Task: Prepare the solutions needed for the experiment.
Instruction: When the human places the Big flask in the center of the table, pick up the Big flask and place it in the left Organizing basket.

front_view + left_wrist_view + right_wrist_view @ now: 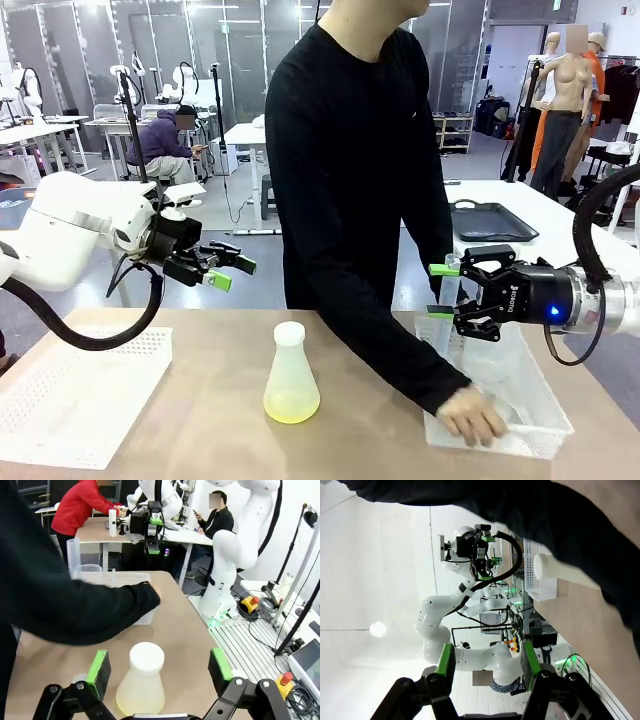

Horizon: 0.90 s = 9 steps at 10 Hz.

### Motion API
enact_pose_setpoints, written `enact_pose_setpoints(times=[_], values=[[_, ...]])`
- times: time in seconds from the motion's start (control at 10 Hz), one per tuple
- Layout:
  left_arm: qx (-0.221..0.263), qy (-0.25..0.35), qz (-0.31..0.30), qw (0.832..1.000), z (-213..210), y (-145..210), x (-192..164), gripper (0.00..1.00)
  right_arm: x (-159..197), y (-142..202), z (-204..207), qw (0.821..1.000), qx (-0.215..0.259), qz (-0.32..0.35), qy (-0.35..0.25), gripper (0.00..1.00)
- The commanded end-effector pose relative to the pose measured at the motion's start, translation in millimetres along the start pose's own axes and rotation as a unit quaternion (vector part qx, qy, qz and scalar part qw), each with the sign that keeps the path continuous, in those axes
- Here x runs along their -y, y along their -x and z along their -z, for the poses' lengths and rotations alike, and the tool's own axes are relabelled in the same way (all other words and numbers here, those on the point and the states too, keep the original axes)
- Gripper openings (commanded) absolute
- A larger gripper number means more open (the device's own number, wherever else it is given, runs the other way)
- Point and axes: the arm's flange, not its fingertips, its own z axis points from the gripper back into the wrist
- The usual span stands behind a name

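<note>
Solution: pale yellow layer at the bottom of the flask, mid-table.
Left gripper: fingers open, empty, up left of the flask.
Right gripper: fingers apart, empty, over the tray.
Person's hand: on the tray's near rim.

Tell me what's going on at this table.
A person's hand grips the near rim of the bin on the robot's right. The flask, holding a little yellow-green solution, stands untouched mid-table. Both tools are open and empty: the left tool hovers above the table left of the flask, the right tool above the bin.
</note>
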Motion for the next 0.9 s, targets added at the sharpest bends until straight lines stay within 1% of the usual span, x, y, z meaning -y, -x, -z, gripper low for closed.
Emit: enact_pose_setpoints(times=[0.0,0.1,0.2,0.4,0.5,0.6,0.7,0.8], values=[[0.003,-0.009,-0.009,1.0,2,-3,6,1.0,0,5,2,1.0,0.003,-0.001,-0.008,0.67],[0.0,0.0,0.0,1.0,0,0,0,1.0,0,5,2,1.0,0.003,-0.001,-0.008,0.67],[0.035,0.015,0.026,0.999,13,0,-10,1.0,0,5,2,1.0,0.003,-0.001,-0.008,0.67],[0.049,0.028,0.029,0.998,29,1,-27,1.0,0,5,2,1.0,0.003,-0.001,-0.008,0.67],[0.069,0.04,0.039,0.996,36,6,-33,1.0,0,5,2,1.0,0.003,-0.001,-0.008,0.67],[0.08,0.038,0.05,0.995,41,13,-40,1.0,0,5,2,1.0,0.003,-0.001,-0.008,0.67],[0.08,0.03,0.056,0.995,45,22,-47,1.0,0,5,2,1.0,0.003,-0.001,-0.008,0.67],[0.085,0.047,0.056,0.994,50,32,-53,1.0,0,5,2,1.0,0.003,-0.001,-0.008,0.67]])
